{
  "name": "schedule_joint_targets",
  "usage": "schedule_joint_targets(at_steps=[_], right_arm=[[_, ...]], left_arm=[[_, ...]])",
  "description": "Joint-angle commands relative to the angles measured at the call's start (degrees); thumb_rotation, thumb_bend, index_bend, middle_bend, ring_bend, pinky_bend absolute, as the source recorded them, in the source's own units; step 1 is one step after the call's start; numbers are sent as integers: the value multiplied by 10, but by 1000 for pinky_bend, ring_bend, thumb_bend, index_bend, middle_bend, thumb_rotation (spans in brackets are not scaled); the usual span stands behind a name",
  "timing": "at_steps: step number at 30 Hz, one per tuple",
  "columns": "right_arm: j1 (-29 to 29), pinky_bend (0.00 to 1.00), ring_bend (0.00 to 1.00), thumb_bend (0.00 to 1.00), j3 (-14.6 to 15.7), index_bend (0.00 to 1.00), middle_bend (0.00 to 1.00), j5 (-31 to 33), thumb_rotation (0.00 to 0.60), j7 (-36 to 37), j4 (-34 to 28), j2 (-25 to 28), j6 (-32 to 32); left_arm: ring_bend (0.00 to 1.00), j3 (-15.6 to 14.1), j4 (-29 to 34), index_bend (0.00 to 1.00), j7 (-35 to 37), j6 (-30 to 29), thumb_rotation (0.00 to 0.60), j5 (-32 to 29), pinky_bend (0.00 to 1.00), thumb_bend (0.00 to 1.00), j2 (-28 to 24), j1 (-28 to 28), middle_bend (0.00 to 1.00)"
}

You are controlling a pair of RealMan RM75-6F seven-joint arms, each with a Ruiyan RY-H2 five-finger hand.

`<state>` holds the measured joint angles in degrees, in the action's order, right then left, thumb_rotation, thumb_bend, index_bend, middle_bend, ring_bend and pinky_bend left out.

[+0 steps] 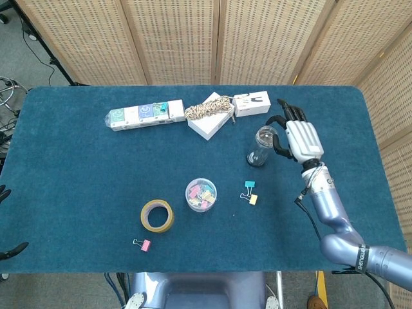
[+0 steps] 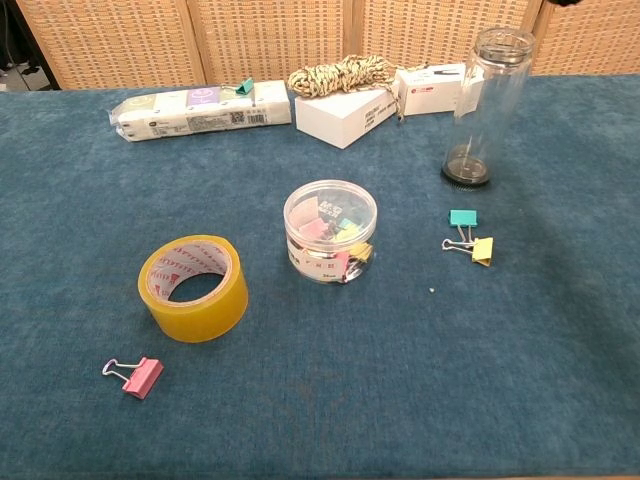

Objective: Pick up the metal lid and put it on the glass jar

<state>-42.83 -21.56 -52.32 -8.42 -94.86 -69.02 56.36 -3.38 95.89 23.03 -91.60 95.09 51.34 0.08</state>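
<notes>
The right hand (image 1: 301,138) hovers just right of the upright glass jar (image 1: 262,146) on the tabletop (image 1: 77,187), dark fingers (image 1: 280,120) curled loosely, apparently holding nothing; no lid visible.

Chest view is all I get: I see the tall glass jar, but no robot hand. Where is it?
Observer: The right hand hangs just right of the glass jar, level with its top.
Operator: Is it grabbing the jar?
Observer: Its fingers curl toward the jar's rim; I see nothing held in them.
Operator: Where does it reach in from?
Observer: Its arm comes up from the table's lower right corner.
</notes>
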Motion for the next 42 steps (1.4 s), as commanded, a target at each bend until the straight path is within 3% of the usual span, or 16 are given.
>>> schedule_joint_targets(at_steps=[1,19,42], right_arm=[[6,0,0,629,19,270,0,0,600,-5,-21,28,-29],[2,0,0,628,50,331,0,-4,600,-27,-11,36,-35],[-16,0,0,628,56,347,0,26,600,-42,23,7,-37]], left_arm=[[0,0,0,0,-2,0,600,1,0,86,1,0,0],[0,0,3,0,-8,5,600,-1,0,82,1,-2,0],[0,0,4,0,-10,7,600,-3,0,80,1,-3,0]])
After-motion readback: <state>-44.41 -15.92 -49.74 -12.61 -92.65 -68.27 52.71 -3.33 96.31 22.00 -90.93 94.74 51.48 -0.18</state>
